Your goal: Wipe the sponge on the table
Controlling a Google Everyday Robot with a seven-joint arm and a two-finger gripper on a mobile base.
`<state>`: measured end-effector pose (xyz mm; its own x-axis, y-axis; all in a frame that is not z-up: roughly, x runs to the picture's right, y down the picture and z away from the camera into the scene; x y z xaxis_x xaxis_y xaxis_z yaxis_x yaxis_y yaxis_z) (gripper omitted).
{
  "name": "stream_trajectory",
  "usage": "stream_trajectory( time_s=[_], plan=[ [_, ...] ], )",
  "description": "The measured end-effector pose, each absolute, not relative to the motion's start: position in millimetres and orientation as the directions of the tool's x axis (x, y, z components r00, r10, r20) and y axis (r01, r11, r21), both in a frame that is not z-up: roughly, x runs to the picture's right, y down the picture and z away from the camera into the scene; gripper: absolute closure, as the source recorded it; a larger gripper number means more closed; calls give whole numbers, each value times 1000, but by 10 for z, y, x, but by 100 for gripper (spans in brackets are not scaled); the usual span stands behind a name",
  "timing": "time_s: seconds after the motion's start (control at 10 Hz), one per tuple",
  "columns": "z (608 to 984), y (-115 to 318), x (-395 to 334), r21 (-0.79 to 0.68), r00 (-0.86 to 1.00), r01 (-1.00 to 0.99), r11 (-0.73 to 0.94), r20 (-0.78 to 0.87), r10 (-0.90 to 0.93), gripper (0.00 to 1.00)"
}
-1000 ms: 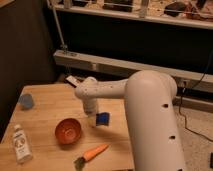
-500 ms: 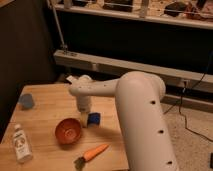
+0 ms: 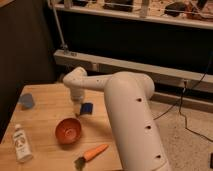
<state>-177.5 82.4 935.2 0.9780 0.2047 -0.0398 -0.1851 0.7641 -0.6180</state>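
Centre-left, the pincer (image 3: 77,109), part shut, moves the soft dark-blue rectangular sponge (image 3: 87,108) over the planked wooden worktop (image 3: 47,100).

The gripper (image 3: 78,108) hangs low over the table (image 3: 47,102), moving the dark-blue sponge (image 3: 87,108). An orange bowl (image 3: 68,131) sits near them.

White gripper (image 3: 77,109) moving a dark-blue sponge (image 3: 87,108) over a pale wooden table (image 3: 48,107). The bowl (image 3: 68,131) is orange, the cup (image 3: 26,100) grey-blue.
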Motion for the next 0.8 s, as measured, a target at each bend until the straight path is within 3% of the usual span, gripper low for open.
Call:
stream_trajectory(
  time_s=[0.8],
  plan=[
    [10086,-44,-1381,-511,932,-360,781,-152,329,78]
  ],
)
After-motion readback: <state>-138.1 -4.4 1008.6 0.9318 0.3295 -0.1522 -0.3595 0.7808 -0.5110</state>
